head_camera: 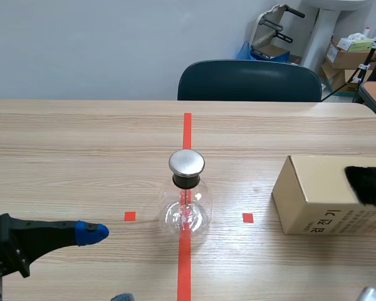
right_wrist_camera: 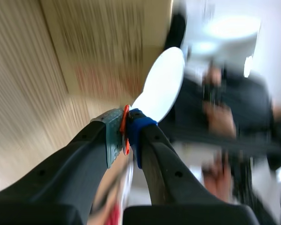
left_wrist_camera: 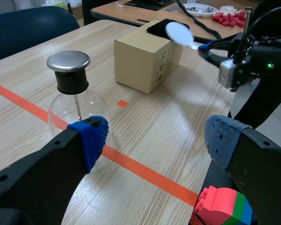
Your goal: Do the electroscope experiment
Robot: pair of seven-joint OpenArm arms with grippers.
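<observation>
Electroscope: we see one glass flask standing on the red tape line, just ahead of the left gripper.
Left gripper: fingers spread, nothing between them.
Right gripper: clamped on one white paddle, near one cardboard box.

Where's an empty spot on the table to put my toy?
The far strip of table between the glass flask and the chair is bare. So is the wood beyond the left gripper. It is crowded by the cardboard box, where the right gripper holds a white spoon.
</observation>
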